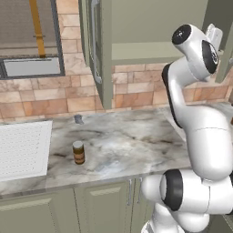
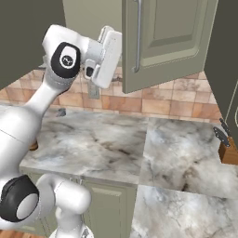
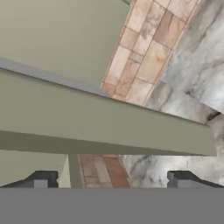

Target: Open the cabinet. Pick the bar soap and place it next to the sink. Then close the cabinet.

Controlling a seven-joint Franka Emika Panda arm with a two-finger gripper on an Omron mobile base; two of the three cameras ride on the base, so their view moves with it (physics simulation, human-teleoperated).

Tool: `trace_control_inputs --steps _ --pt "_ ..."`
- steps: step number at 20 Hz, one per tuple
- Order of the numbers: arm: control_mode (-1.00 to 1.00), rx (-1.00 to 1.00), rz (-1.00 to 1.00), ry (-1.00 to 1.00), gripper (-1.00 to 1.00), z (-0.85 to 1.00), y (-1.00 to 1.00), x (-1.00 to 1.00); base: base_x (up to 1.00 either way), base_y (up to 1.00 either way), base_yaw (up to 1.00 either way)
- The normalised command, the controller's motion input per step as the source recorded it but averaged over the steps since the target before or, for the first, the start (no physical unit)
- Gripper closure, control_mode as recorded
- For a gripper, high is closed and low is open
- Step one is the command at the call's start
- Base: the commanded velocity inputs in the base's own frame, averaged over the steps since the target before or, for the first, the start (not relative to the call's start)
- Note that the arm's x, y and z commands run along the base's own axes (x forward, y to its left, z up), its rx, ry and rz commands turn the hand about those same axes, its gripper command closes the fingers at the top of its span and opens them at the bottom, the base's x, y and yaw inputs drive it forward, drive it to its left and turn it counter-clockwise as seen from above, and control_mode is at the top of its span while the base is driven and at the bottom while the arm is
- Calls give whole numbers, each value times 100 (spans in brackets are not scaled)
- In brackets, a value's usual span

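the cabinet (image 1: 107,50) hung over the marble counter (image 1: 127,141) with both doors swung out, and the gripper (image 3: 111,179) was up by its bottom edge with its fingers spread wide, grasping nothing. the sink (image 1: 22,148) sat at the counter's left end, with a brown jar (image 1: 78,152) just beside it. a knife block (image 2: 228,148) stood far off to the right; the bar soap could not be seen.

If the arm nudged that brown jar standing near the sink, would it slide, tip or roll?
The brown jar stands upright and looks taller than it is wide, so a high push would probably tip it. Being cylindrical, it would likely roll once on its side. The marble counter looks smooth, so a low nudge might just slide it.
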Motion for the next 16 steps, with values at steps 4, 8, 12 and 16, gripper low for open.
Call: trace_control_inputs --steps 4,8,12,16 --pt "-100 0 -2 -2 -100 -28 -41 33 0 0 0" --pt "-100 0 0 -14 -100 -7 -38 -1 0 0 0" --pt "-100 2 -1 -14 -100 0 -44 -26 0 0 0" --pt "-100 7 -5 -5 -100 0 -52 -36 0 0 0"
